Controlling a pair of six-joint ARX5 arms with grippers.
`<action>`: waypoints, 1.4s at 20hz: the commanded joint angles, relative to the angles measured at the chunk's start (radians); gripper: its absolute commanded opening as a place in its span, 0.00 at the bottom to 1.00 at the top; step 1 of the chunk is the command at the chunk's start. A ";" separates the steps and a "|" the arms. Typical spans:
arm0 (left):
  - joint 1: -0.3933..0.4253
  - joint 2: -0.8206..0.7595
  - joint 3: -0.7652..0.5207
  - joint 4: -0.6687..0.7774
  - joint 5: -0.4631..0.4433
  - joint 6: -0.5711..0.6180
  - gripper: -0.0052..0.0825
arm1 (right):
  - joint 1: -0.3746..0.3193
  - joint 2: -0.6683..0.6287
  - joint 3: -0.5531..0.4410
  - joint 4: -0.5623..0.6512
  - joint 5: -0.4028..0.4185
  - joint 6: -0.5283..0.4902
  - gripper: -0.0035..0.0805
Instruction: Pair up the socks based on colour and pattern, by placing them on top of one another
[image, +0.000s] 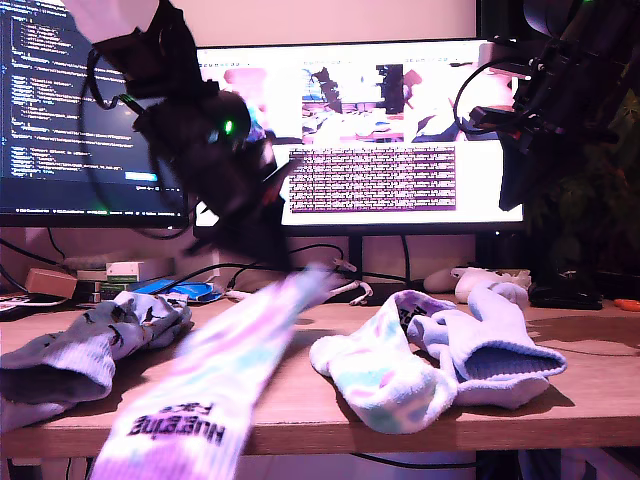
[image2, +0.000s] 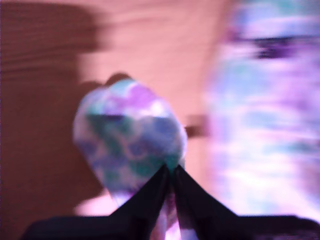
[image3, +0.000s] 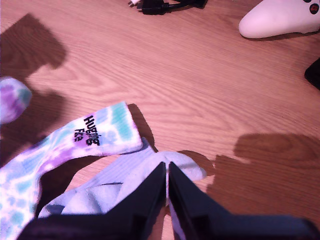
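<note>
Pink-mint tie-dye cotton, long and limp: this lettered crew sock (image: 215, 385) dangles from my first gripper (image2: 171, 172), whose jaws are pinched on its toe, cuff trailing past the wooden desk's (image: 300, 400) front edge. Its twin (image: 385, 375) lies mid-desk. Light and floppy, it's best held at one end. My second gripper (image3: 167, 172) hangs closed, empty.

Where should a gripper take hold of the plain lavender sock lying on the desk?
Probably at the open cuff of the plain sock, coming straight down from above. The cuff lies bare and gaping toward the exterior view's right, while its other end is tucked against the tie-dye sock, so a pinch there risks catching both. My second gripper already sits above it.
</note>
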 joint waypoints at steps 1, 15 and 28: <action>0.000 0.017 0.063 0.014 0.066 0.013 0.04 | 0.003 0.001 -0.002 0.003 -0.004 0.004 0.03; 0.063 0.172 0.068 0.078 -0.148 0.142 0.39 | 0.035 0.001 -0.002 0.011 -0.108 0.028 0.04; 0.068 0.140 0.188 -0.094 -0.120 0.139 0.37 | 0.109 0.001 -0.002 -0.048 -0.102 0.133 0.18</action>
